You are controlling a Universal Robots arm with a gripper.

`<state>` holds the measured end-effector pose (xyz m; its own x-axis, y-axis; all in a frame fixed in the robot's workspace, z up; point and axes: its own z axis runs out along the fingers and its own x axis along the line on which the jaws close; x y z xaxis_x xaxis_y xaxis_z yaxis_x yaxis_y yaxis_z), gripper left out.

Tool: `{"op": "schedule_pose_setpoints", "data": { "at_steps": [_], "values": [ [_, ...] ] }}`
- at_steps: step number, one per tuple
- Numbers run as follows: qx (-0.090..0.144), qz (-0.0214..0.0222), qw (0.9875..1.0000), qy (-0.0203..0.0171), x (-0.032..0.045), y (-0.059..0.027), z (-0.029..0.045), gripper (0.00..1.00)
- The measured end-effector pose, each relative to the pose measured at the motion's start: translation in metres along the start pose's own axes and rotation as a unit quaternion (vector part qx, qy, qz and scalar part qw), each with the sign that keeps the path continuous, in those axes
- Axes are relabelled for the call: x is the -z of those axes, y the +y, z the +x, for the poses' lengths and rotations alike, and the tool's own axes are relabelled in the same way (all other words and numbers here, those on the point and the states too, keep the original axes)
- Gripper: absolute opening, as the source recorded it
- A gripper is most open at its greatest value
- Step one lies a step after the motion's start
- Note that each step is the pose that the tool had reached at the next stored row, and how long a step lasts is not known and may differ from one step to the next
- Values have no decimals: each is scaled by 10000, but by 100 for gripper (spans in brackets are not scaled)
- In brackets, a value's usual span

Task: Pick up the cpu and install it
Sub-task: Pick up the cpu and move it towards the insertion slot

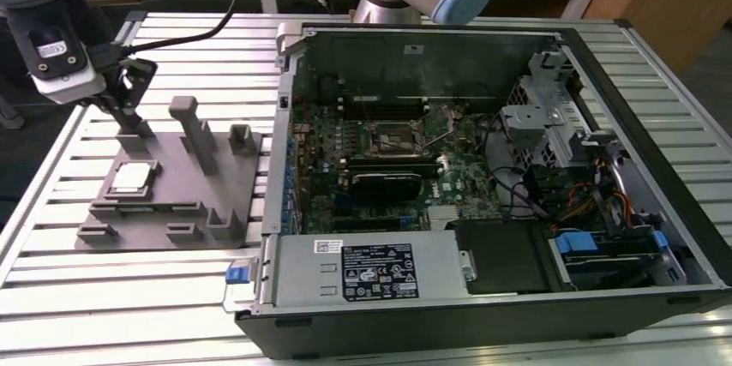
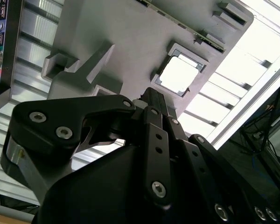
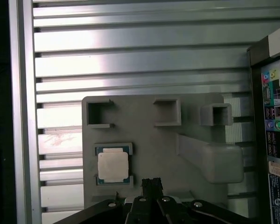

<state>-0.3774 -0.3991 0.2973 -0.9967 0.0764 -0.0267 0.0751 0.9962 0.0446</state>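
Note:
The cpu [image 1: 132, 177] is a small square chip with a silver top, lying flat in a shallow pocket of the grey fixture plate [image 1: 171, 203] at the exterior view's left. It also shows in the second wrist view, cpu [image 2: 179, 74], and in the first wrist view, cpu [image 3: 113, 165]. My gripper [image 1: 120, 105] hangs above the far part of the plate, beside the cpu and clear of it. In both wrist views the black fingertips, gripper [image 2: 149, 95] and gripper [image 3: 151, 184], are pressed together with nothing between them. The motherboard socket [image 1: 395, 136] sits inside the open computer case.
The open computer case [image 1: 492, 315] lies on the slatted aluminium table [image 1: 137, 297] at the exterior view's right of the fixture. Tall grey posts [image 1: 192, 126] rise from the fixture plate near the gripper. Cables and drive bays [image 1: 595, 203] crowd the case's right side.

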Motion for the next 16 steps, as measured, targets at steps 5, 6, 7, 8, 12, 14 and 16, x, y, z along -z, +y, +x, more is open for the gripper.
{"op": "schedule_pose_setpoints", "data": {
  "at_steps": [5,6,7,8,12,14,16],
  "values": [
    [0,0,10000,0,-25,-3,14,11],
    [0,0,10000,0,-30,-4,17,11],
    [0,0,10000,0,-36,-4,20,11],
    [0,0,10000,0,-41,-5,23,11],
    [0,0,10000,0,-68,-9,31,11],
    [0,0,10000,0,-85,-12,34,11],
    [-1,0,10000,0,-104,-15,38,11]
  ]
}}
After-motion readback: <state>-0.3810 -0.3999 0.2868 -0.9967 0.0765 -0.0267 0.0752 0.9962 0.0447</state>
